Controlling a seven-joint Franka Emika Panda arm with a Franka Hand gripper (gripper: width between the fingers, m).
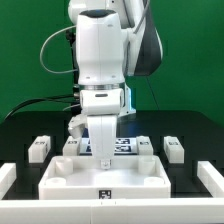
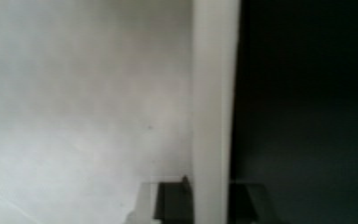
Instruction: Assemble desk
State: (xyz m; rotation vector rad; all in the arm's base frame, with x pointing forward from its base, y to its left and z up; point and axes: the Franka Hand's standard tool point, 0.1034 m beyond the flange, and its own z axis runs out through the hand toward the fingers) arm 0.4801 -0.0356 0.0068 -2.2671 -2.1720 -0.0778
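1. Layout, from the exterior view's left to its right. The outer left leg [image 1: 38, 147] stood on the black table [image 1: 20, 125], with the inner left leg [image 1: 72, 144] near it. The gripper [image 1: 103, 152] came straight down at the centre. The desk panel [image 1: 70, 178] lay flat in front of it, nearest the camera, and the marker board [image 1: 125, 148] lay just behind. The inner right leg [image 1: 147, 146] and outer right leg [image 1: 172, 148] followed. All four legs stood apart from the panel.

2. Gripper state. In the wrist view I saw a dark finger [image 2: 172, 200] on each side of a thin white upright rim [image 2: 215, 100]. I judged the jaws to be pressed together on that rim, at the panel's far edge.

3. Handling, by my judgement.
- The panel looked like stiff, light moulded plastic that would not flex.
- Its surface looked smooth, so I expected it could slip in the grip.
- It was wide and held at one edge only, so I expected it to pivot if lifted.
- I judged a hold at mid-rim the most balanced, and sliding safer than lifting.
- I would take the legs across their flat sides.
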